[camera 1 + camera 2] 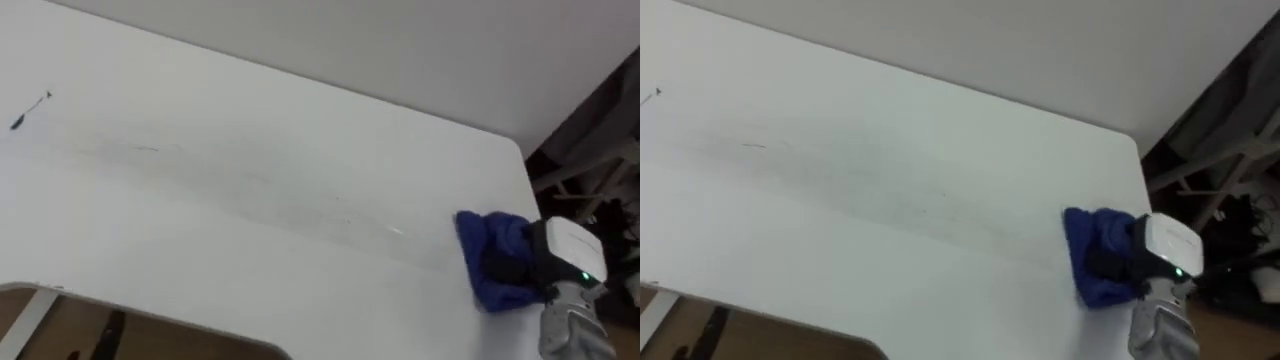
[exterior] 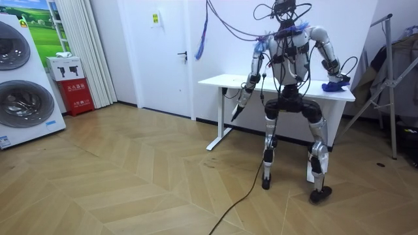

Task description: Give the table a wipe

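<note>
Left eye view: a blue cloth lies bunched at four o'clock on the white table. The right hand is on it, fingers sunk in the folds, so I cannot tell the grip. The cloth looks soft and light, and is probably best pressed flat from above.

Room view: the left hand hangs at eight o'clock from the robot's hips, its fingers too small to judge.

blue cloth on white table, right edge
</note>
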